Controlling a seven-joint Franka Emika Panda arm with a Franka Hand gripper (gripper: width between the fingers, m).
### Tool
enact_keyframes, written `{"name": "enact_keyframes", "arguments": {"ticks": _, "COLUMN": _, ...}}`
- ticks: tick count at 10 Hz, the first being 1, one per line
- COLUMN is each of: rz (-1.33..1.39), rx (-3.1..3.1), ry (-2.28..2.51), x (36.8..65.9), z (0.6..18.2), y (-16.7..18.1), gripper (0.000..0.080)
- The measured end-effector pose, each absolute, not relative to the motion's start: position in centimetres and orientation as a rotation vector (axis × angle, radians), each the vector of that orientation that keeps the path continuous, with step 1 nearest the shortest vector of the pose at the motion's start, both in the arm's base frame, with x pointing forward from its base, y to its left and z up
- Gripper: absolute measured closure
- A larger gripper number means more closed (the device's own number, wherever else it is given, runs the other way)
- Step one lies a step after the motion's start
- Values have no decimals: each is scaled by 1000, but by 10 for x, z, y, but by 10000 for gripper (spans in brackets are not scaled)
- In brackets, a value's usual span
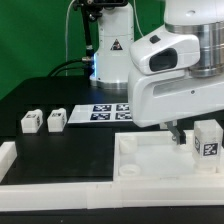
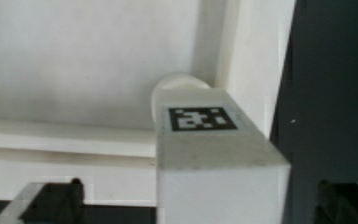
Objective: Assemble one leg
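While the gripper (image 1: pixel 179 134) is hanging low over the tray (image 1: pixel 140 172), its jaws are standing wide and gripping nothing; in the wrist view the dark fingers (image 2: pixel 44 205) are showing on either side of the leg (image 2: pixel 215 150), with a gap on each side. The leg is standing on the tray, near the wall at the exterior view's right and just beside the fingers, its tag (image 2: pixel 201 118) facing the wrist camera; a rounded shape is showing behind it by the tray's corner, but whether the leg is sitting in a socket I cannot tell. Farther out, two more legs (image 1: pixel 56 119) are lying on the black table (image 1: pixel 70 150) at the exterior view's left, well apart from the tray; the marker board (image 1: pixel 108 112) is lying just beside them, towards the middle.

The step in hand is looking like a grasp of the leg. Trouble would be coming mostly from an uneven close; the two gaps are looking unequal, so one finger would be touching first and shoving or tipping the leg; the tray wall is sitting close, so a finger going lower could be striking it; the plastic is looking smooth, so a shallow pinch could be letting the leg twist or slip on the lift.
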State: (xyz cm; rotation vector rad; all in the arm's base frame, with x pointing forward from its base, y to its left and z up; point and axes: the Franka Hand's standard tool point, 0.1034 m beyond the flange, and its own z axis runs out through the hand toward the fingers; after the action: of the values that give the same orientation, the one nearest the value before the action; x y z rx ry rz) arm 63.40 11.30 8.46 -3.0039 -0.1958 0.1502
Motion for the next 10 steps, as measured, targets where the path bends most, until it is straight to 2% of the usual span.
{"name": "enact_keyframes", "arguments": {"ticks": 2, "rz": 144, "rx": -3004, "ry": -195, "x": 635, "z": 84, "y": 113, "gripper": 151}}
{"name": "enact_keyframes", "arguments": {"ticks": 4, "rz": 144, "rx": -3004, "ry": -196, "x": 635, "z": 84, "y": 113, "gripper": 410}}
{"name": "enact_keyframes", "arguments": {"ticks": 5, "rz": 146, "rx": -3007, "ry": -165, "x": 635, "z": 84, "y": 113, "gripper": 410}}
{"name": "enact_keyframes", "arguments": {"ticks": 6, "rz": 148, "rx": -3010, "ry": -129, "x": 635, "z": 84, "y": 112, "gripper": 508}}
{"name": "enact_keyframes", "arguments": {"ticks": 8, "rz": 139, "rx": -3012, "ry": -106, "x": 636, "z": 84, "y": 113, "gripper": 507}}
{"name": "enact_keyframes", "arguments": {"ticks": 10, "rz": 36, "rx": -2993, "ry": 391, "x": 630, "z": 84, "y": 109, "gripper": 507}}
